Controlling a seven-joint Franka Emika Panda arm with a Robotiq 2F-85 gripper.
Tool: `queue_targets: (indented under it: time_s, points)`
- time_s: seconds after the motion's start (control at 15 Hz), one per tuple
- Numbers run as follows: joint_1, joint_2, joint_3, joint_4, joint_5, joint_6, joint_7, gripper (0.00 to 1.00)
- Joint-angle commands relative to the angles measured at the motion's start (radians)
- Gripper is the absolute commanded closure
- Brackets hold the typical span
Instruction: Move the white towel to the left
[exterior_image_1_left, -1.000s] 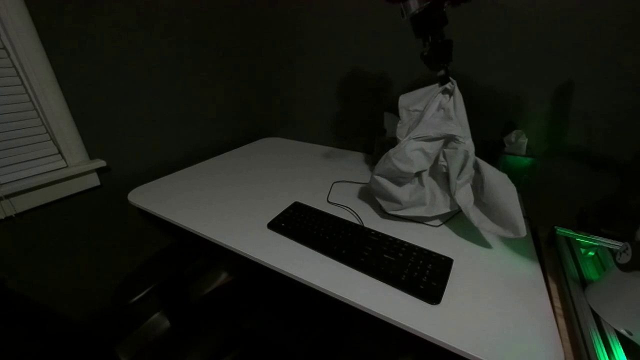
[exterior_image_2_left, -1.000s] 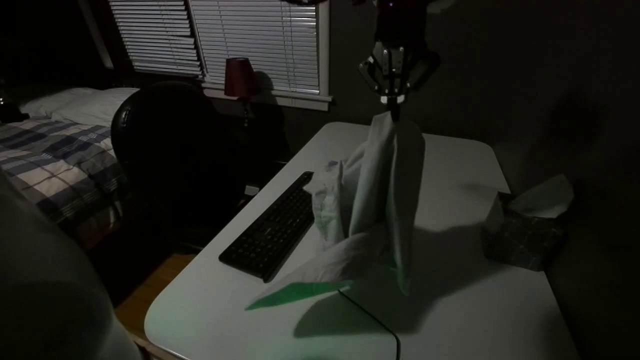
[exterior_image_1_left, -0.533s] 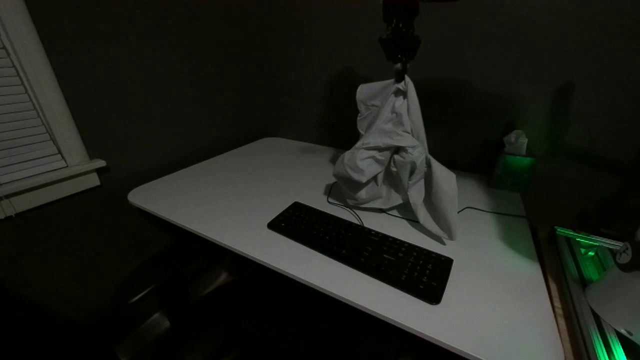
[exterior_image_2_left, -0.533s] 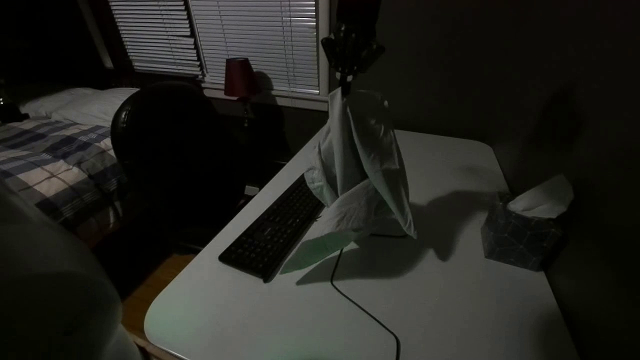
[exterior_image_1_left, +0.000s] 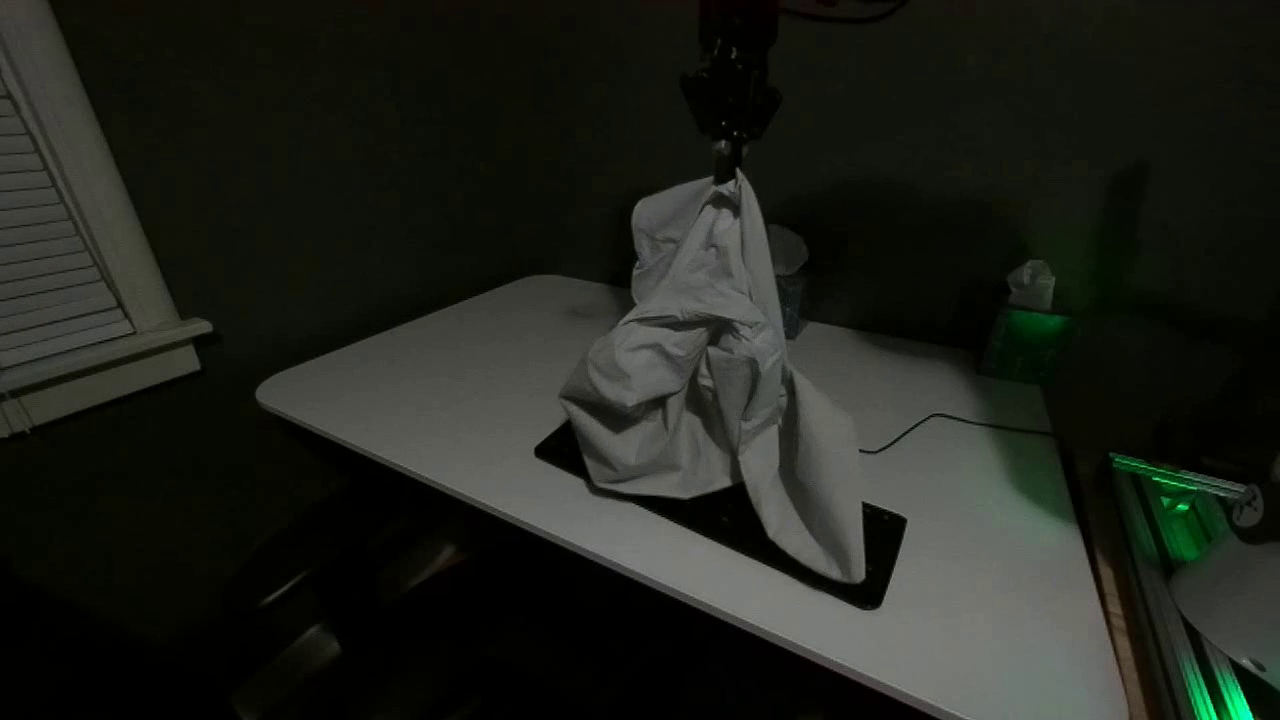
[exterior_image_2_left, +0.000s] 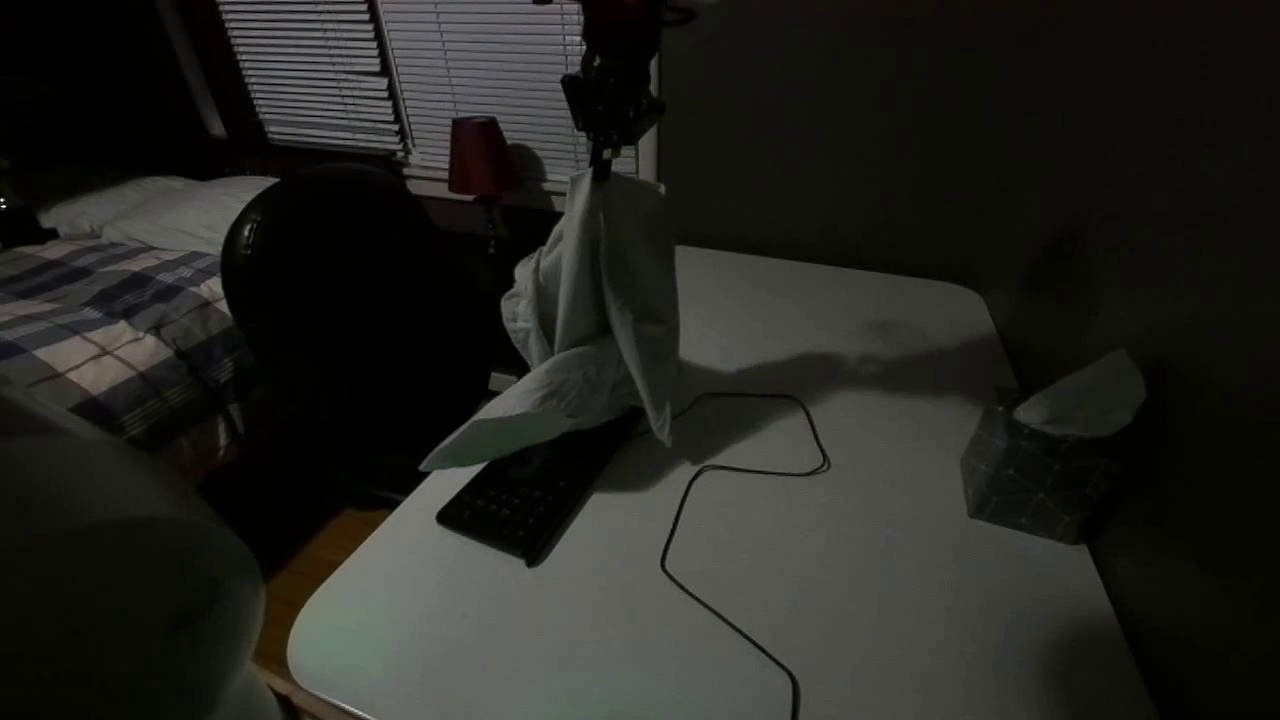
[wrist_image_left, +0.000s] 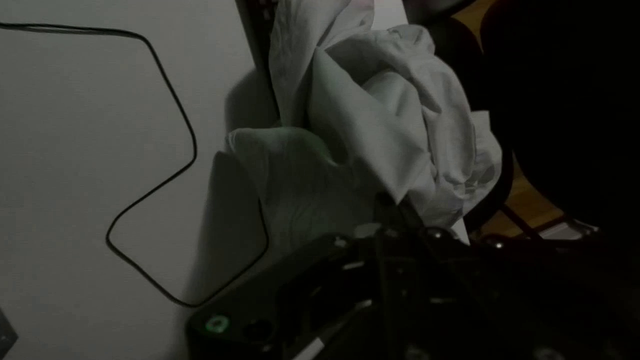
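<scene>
Both exterior views show the gripper pinching the white towel by its peak, now shifted from beside the keyboard to hanging over it, so the leftward carry seems well under way, with lowering and release yet to come.

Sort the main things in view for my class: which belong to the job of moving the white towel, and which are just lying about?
Part of the job:
towel
gripper, holding the towel near its top

Just lying about:
keyboard, partly hidden by the towel
cable
tissue box
lamp
chair
bed
blinds
</scene>
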Motion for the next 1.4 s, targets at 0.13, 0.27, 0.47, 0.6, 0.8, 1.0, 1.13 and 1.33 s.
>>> queue_targets:
  time_s: [0.13, 0.27, 0.47, 0.6, 0.8, 1.0, 1.13, 1.33]
  points:
    - [0.023, 0.021, 0.022, -0.076, 0.029, 0.217, 0.083, 1.00]
    - [0.026, 0.030, 0.024, -0.112, 0.030, 0.328, 0.092, 1.00]
    - [0.026, 0.056, 0.022, -0.154, 0.028, 0.454, 0.096, 1.00]
    - [0.025, 0.071, 0.020, -0.178, 0.012, 0.513, 0.094, 0.71]
    - [0.022, 0.078, 0.013, -0.199, -0.045, 0.626, 0.112, 0.50]
    - [0.011, 0.046, -0.004, -0.201, -0.147, 0.598, 0.157, 0.28]
    - [-0.003, 0.009, -0.018, -0.212, -0.240, 0.572, 0.195, 0.13]
    - [-0.032, -0.046, -0.033, -0.220, -0.356, 0.505, 0.201, 0.00]
